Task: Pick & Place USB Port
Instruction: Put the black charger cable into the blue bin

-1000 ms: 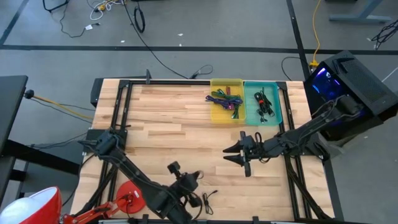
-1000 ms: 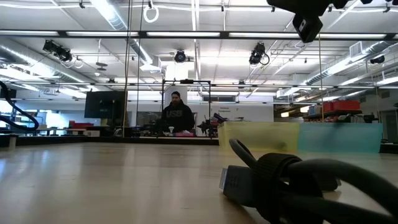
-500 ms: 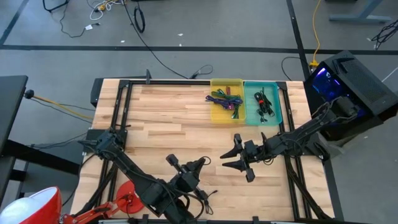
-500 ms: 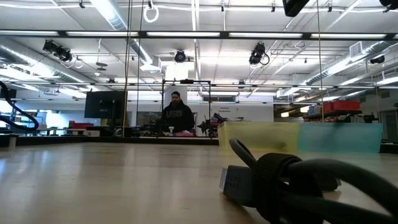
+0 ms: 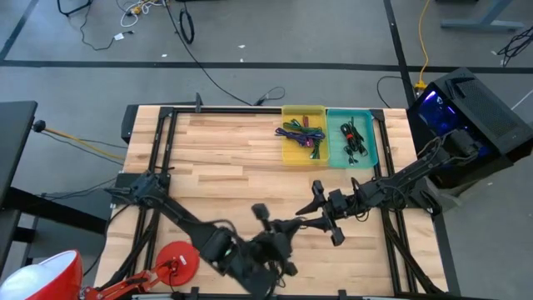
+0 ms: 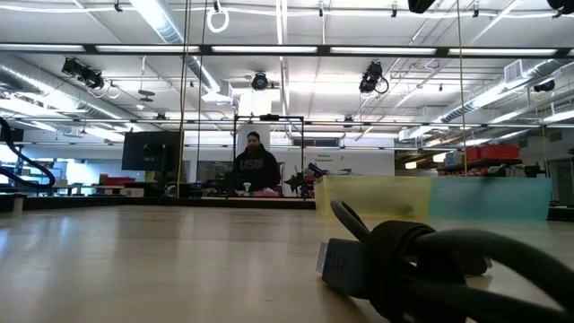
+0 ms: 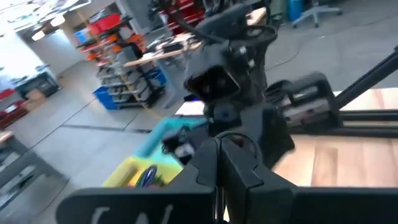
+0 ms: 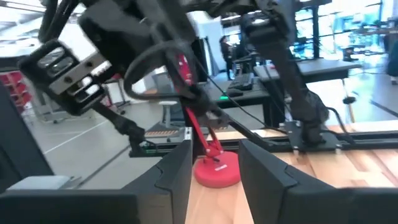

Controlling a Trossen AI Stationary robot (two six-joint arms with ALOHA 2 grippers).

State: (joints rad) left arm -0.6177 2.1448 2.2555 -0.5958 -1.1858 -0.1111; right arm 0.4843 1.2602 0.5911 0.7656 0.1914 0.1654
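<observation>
Behind table, person's sweatshirt (image 6: 256, 168): "USB"

The whole table (image 5: 216, 158) is seen from straight above in the high view. It is crossed level, toward the room, in the low view, where the yellow bin (image 6: 372, 197), shared with the high view (image 5: 303, 136), appears centre-right. Each wrist view faces the opposite arm closely.
</observation>
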